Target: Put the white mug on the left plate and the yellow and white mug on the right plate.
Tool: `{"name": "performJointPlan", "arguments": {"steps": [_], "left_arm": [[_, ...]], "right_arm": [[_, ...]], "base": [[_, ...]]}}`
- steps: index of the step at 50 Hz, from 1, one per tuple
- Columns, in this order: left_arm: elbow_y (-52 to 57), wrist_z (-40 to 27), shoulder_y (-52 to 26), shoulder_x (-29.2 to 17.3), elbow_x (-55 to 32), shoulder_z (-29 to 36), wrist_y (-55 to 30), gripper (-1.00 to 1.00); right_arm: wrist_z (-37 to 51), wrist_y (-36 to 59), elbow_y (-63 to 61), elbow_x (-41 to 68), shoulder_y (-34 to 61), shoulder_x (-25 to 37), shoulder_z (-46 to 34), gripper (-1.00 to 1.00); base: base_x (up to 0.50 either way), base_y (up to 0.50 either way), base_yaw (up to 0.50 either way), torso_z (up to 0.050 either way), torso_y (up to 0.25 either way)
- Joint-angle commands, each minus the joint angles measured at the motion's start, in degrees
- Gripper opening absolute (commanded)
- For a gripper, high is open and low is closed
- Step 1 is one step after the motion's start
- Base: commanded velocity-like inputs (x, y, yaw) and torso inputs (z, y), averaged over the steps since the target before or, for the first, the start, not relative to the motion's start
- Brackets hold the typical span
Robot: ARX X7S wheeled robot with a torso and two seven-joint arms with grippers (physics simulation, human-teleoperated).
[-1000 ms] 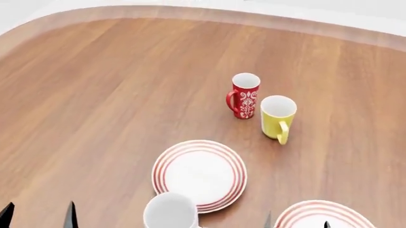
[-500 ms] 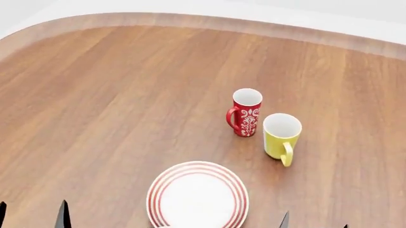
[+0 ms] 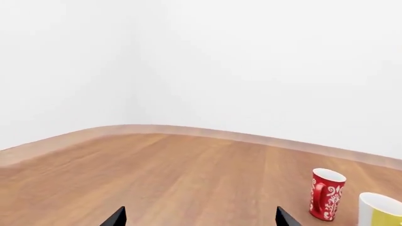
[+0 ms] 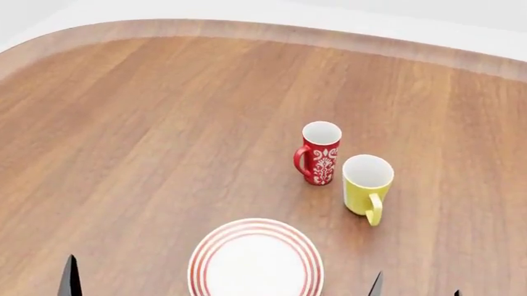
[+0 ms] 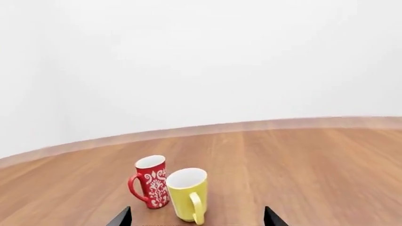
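Observation:
The yellow and white mug [image 4: 366, 185] stands upright on the wooden table, handle toward me, right beside a red patterned mug [image 4: 319, 153]. It also shows in the right wrist view [image 5: 186, 193] and at the edge of the left wrist view [image 3: 381, 212]. The left plate [image 4: 256, 262] lies near the bottom of the head view. The white mug and the right plate are out of view. My left gripper [image 3: 199, 219] is open and empty, one fingertip [image 4: 70, 280] showing. My right gripper [image 5: 196, 220] is open and empty, short of the yellow and white mug.
The red patterned mug shows in both wrist views [image 3: 326, 194] [image 5: 150, 187]. The wooden table [image 4: 165, 135] has a curved pale far edge [image 4: 247, 24] against a white wall.
The head view has shifted: the mugs and the left plate slid down the picture, and the white mug and right plate dropped out at the bottom. No object on the table moved.

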Motion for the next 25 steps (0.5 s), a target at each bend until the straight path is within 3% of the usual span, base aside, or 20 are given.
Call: {"name": "performJointPlan", "arguments": {"steps": [1,7,12,18,25], "left_arm": [[5.02,-1.8,1.91,-1.51,-2.38,-2.93,-0.81,1.0],[10.98,-3.53,4.33,-2.41,-4.65,-5.53,-1.5,1.0],[13.1,-4.24,5.36,-2.28,-5.15,-6.37,-0.65,1.0],[12.81,-4.68,5.05,-1.74,-5.2,-6.76,0.66,1.0],[19.0,-6.69,8.18,-1.97,-8.22,-11.77,3.69,1.0]], "right_arm": [[-2.51,6.67,-8.24,4.72,-2.59,6.35,0.66,1.0],[-3.89,22.98,-24.77,14.12,-7.34,20.45,5.23,1.0],[-3.36,33.13,-32.03,19.08,-7.9,28.45,6.9,1.0],[-4.8,37.76,-33.92,22.93,-7.33,32.94,7.84,1.0],[-6.34,39.08,-34.84,27.19,-8.07,35.16,10.23,1.0]], "base": [[0.0,0.0,0.0,0.0,0.0],[0.0,0.0,0.0,0.0,0.0],[0.0,0.0,0.0,0.0,0.0],[0.0,0.0,0.0,0.0,0.0],[0.0,0.0,0.0,0.0,0.0]]}}
